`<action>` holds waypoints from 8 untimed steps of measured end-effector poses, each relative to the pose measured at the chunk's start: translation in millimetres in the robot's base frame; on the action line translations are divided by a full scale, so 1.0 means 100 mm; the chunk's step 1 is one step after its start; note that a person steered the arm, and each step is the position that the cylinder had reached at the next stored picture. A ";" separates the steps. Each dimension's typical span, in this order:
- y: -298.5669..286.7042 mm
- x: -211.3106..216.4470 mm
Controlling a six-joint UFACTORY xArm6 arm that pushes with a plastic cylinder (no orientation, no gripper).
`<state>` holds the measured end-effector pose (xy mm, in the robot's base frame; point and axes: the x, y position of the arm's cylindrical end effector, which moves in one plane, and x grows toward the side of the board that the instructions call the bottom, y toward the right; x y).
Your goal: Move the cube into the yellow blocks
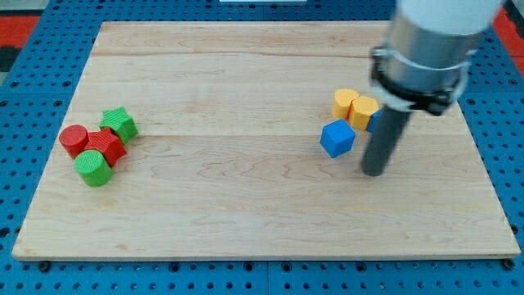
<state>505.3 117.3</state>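
A pale grey cylindrical arm with a black collar narrows to a dark rod ending in my tip (373,172).

On the table (246,213) I count two yellow blocks (354,106), one blue cube (337,138), two red blocks (92,143), and two green blocks (106,146), near the left edge.

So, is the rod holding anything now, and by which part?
Nothing is held. My tip stands apart from the blue cube, toward the view's right and bottom.

Lab bench: blue pegboard (24,262), wooden board (229,205)
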 end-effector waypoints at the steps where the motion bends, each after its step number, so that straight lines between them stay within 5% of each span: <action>1: -0.30 -0.14; 5: -0.15 -0.52; 6: -0.58 -0.59; 7: -0.50 -0.88; 8: 0.23 -0.89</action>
